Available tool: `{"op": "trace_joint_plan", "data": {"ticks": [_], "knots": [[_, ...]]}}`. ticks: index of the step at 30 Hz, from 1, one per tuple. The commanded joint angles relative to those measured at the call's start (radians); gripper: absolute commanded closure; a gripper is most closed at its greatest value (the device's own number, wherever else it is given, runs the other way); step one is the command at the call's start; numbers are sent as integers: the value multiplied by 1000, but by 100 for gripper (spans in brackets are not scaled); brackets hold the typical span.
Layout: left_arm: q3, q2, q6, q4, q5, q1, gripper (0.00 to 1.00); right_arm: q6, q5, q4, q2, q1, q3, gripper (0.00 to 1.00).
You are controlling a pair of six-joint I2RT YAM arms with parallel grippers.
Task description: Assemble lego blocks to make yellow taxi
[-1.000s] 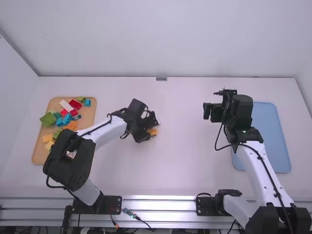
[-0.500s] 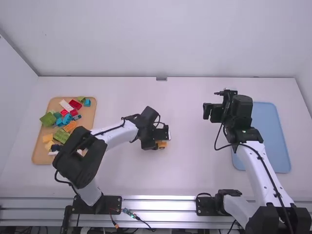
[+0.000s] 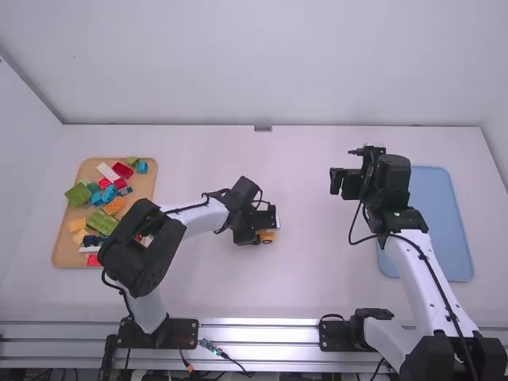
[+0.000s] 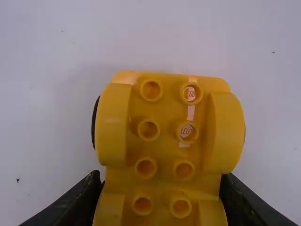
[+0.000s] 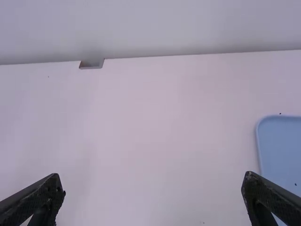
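My left gripper (image 3: 258, 236) is low over the middle of the table, with a yellow-orange wheeled base (image 3: 267, 236) at its fingers. In the left wrist view the yellow base (image 4: 170, 127) shows its studs and rounded fenders, and my left gripper (image 4: 162, 193) is shut on its sides. My right gripper (image 3: 337, 181) hangs over the table's right part. Its fingers stand wide apart with nothing between them in the right wrist view, where the right gripper (image 5: 153, 188) is open.
At the left lies a wooden tray (image 3: 63, 248) of loose blocks, among them a green block (image 3: 78, 193), an orange block (image 3: 113, 206) and a red block (image 3: 122, 170). A blue tray (image 3: 444, 230) lies on the right, partly behind the right arm.
The left gripper has moved to the right across the table with the yellow base, slowing over the last half second. The right arm has kept still.
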Motion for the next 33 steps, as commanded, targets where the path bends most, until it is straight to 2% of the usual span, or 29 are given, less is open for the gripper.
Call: {"op": "trace_joint_plan", "data": {"ticks": [1, 4, 6, 15, 17, 23, 28, 33], "knots": [[-35, 2, -27, 5, 17, -2, 63, 2, -5, -1, 6, 5, 39, 1], [-43, 2, -11, -2, 15, -2, 49, 2, -5, 0, 6, 4, 39, 1], [-39, 2, 7, -18, 14, -2, 1, 2, -5, 0, 6, 5, 39, 1], [123, -47, 3, -212, 7, 9, 1, 2, -5, 8, 6, 4, 39, 1], [182, -73, 18, -290, -5, 35, 1, 2, -5, 12, 6, 4, 39, 1], [261, -124, -46, -393, -85, 130, 1, 2, -5, 22, 6, 5, 39, 1], [263, -180, -177, -404, -120, 303, 1, 2, -5, 34, 6, 4, 39, 1], [248, -228, -369, -367, -65, 573, 1, 3, -6, 49, 6, 5, 39, 1]]}}
